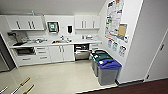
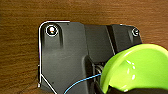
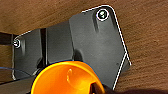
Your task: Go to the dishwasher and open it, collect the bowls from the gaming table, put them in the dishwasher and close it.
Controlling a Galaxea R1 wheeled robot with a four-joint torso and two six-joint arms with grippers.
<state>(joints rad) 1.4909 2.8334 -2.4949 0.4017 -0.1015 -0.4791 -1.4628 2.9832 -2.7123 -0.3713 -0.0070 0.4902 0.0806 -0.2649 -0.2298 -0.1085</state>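
Lime-green bowl (image 2: 135,67) and orange bowl (image 3: 67,78), edges cropped.

You're looking at a bright, evenly lit kitchen, light spilling off the white cupboards (image 1: 28,23) and washing the pale floor (image 1: 60,77) with a soft sheen. Everything's soft and blurred, and straight walls lean at the edges. On your wrists, glare spots glint inside the lime-green bowl (image 2: 140,67) and the orange bowl (image 3: 67,78); the wood floor (image 2: 20,50) behind smears out of focus.
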